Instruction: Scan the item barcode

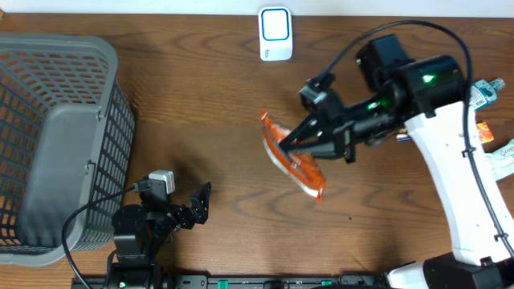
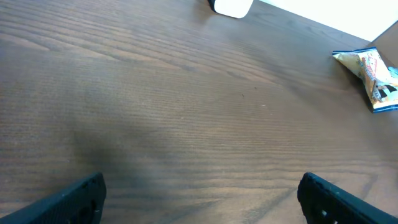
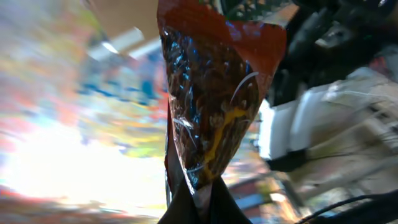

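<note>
Orange foil packet (image 1: 295, 160) appears raised above the wooden table (image 1: 201, 104) in the overhead view, pinched at one edge by the right gripper (image 1: 283, 144), jaws clamped together on it; it hangs mid-table, well short of the white and blue scanner (image 1: 275, 34) at the far edge, probably held by the edge so its printed faces are free to turn toward that reader; the left gripper (image 1: 201, 201) rests near the front edge beside the grey basket (image 1: 104, 120), jaws spread and holding nothing, out of the way.

The left wrist view shows bare wood between its two wide-apart fingertips (image 2: 74, 199); the scanner's base (image 2: 231, 6) peeks in at the top, and a yellow and blue snack bag (image 2: 372, 78) lies to the right.

The right wrist view shows the packet (image 3: 214, 106) rising from the closed fingers (image 3: 193, 208); no barcode is visible on this face, so it likely needs rotating.
</note>
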### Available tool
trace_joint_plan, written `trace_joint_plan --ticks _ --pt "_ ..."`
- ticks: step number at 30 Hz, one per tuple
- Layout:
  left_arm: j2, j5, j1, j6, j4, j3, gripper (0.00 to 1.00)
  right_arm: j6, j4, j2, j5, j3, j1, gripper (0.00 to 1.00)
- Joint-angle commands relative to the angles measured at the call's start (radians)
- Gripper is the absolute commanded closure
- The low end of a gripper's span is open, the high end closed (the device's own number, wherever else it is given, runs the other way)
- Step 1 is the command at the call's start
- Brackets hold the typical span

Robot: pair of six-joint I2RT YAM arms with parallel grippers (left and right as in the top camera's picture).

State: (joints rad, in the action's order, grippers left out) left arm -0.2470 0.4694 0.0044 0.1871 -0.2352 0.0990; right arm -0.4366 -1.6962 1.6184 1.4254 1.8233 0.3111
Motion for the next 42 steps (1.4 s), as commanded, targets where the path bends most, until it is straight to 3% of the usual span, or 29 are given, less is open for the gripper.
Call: trace_joint_plan --ticks 1,19,22,27,31,40,42 --pt "0.001 0.010 -0.004 0.010 -0.023 -0.016 0.01 -0.121 -0.002 -0.010 0.105 -0.005 -0.056 0.99" --pt "0.001 0.010 -0.004 0.010 -0.023 -0.016 0.01 -0.123 0.010 -0.010 0.031 -0.006 -0.097 0.99" --pt "0.001 0.010 -0.004 0.010 -0.023 -0.016 0.02 -0.123 0.103 -0.010 -0.166 -0.006 -0.096 0.99" --pt "0.001 0.010 -0.004 0.010 -0.023 -0.016 0.02 -0.060 0.160 -0.010 -0.799 -0.006 -0.058 0.99" --pt "0.001 0.010 -0.004 0.010 -0.023 -0.016 0.01 -0.031 0.211 -0.010 -1.134 -0.006 0.030 0.99" --pt "0.001 0.010 -0.004 0.010 -0.023 -0.016 0.02 0.420 0.416 -0.008 -1.218 -0.072 0.230 0.99" --pt "0.001 0.010 -0.004 0.010 -0.023 -0.016 0.01 0.439 0.477 -0.008 -1.218 -0.112 0.241 0.99"
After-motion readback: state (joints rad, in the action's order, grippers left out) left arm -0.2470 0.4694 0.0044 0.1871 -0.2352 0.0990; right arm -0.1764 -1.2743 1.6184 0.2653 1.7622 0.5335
